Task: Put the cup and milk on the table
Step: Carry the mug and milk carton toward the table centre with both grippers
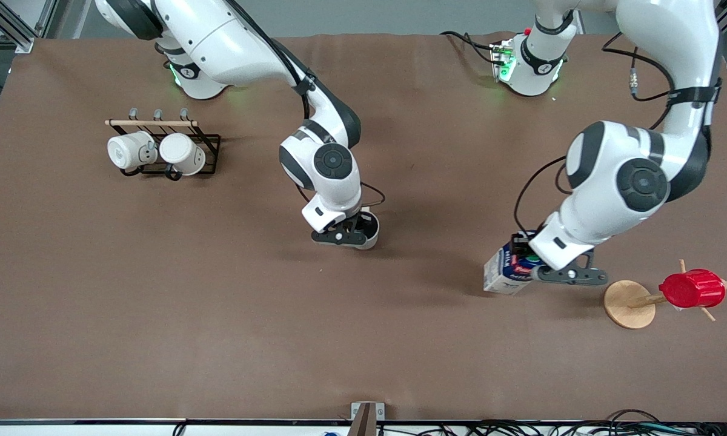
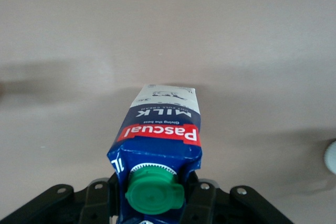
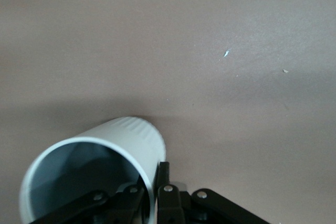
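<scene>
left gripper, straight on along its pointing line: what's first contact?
Likely the table. The left gripper points down at bare brown cover, shut on the milk, so the carton's base would meet it first. Whether it already touches is unclear.

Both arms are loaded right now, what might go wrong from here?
The milk sits roughly upright in the left gripper, held near its green cap; released like this, it may topple. The right gripper pinches only the cup's rim wall, so it may slip or land crooked on the table.
</scene>
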Tool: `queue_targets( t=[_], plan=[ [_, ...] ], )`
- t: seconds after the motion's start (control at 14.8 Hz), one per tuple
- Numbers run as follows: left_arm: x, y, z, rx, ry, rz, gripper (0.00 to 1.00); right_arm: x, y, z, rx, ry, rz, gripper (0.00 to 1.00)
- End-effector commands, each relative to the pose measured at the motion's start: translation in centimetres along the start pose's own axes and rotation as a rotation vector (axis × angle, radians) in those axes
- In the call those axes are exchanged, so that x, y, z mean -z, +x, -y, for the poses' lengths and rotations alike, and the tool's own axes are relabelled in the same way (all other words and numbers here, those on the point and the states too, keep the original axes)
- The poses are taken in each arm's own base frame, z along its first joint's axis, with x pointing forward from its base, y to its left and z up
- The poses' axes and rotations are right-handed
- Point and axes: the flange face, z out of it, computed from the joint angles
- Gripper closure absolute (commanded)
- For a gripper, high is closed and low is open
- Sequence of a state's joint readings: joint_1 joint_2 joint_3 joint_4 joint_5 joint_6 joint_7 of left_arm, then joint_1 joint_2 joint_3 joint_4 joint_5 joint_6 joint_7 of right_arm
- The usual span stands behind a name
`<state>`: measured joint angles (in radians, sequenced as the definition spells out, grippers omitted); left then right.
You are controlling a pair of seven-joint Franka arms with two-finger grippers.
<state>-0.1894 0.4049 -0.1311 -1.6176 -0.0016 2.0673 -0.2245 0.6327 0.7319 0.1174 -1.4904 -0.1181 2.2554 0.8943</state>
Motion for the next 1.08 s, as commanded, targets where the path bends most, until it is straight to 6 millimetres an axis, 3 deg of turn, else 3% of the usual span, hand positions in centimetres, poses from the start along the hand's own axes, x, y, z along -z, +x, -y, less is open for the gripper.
queue_targets(
  t=[0.0, 0.07, 0.27, 0.47, 0.61, 0.74, 1.01],
  plan=[
    [-0.1, 0.3, -3.2, 0.04, -0.012, 0.013, 0.91, 0.1, -0.1, 0.3, -0.03, -0.007, -0.02, 0.07],
    [-0.4, -0.2, -5.5, 0.045, -0.012, 0.017, 0.92, 0.3, 0.0, 0.3, -0.039, -0.005, -0.021, 0.0],
    [-1.8, -1.8, -12.8, 0.062, -0.016, 0.026, 0.93, 2.5, 1.1, -0.3, -0.055, 0.004, -0.031, 0.0],
    [-3.0, -3.2, -16.0, 0.095, -0.008, 0.054, 0.93, 10.0, 3.7, -4.1, -0.12, -0.018, -0.042, 0.0],
    [-3.0, -4.1, -17.5, 0.083, -0.004, 0.068, 0.93, 15.6, 6.3, -8.7, -0.183, -0.03, -0.059, 0.0],
    [-3.3, -5.2, -19.2, 0.069, 0.0, 0.08, 0.93, 20.4, 9.3, -14.9, -0.222, -0.046, -0.071, 0.0],
    [-3.8, -6.5, -20.9, 0.092, 0.013, 0.108, 0.93, 28.0, 12.6, -27.7, -0.242, -0.084, -0.068, 0.0]
  ],
)
